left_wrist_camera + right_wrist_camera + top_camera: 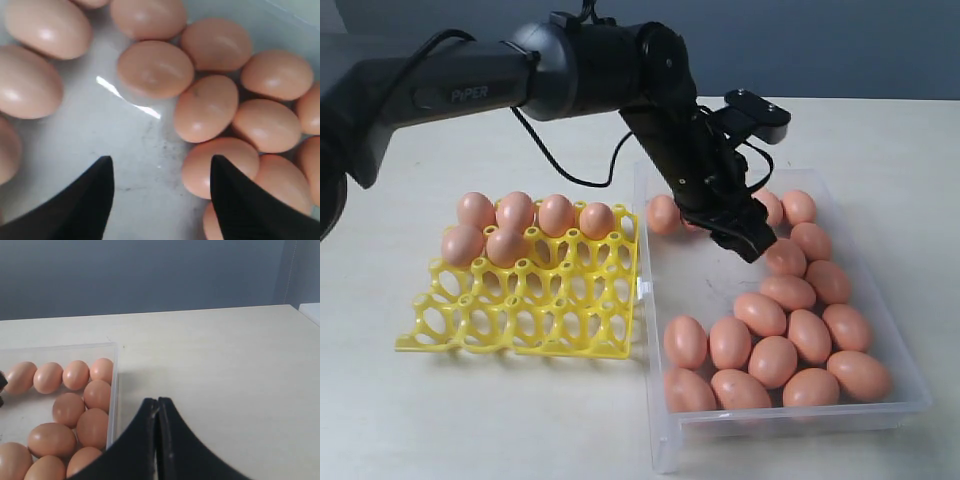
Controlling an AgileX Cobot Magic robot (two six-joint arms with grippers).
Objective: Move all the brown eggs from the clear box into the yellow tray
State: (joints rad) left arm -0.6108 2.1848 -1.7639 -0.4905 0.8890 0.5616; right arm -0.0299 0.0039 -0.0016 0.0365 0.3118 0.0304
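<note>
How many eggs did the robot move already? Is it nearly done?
Not nearly. Six brown eggs sit in the yellow tray. The left gripper hangs open and empty over the clear box, where well over a dozen more wait. The right gripper is shut.

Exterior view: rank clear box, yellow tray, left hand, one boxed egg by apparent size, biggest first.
1. clear box
2. yellow tray, clearly smaller
3. left hand
4. brown egg at the box's front left
The hand is over the box, maybe nearer the camera, so 3 over 4 is unsure.
</note>
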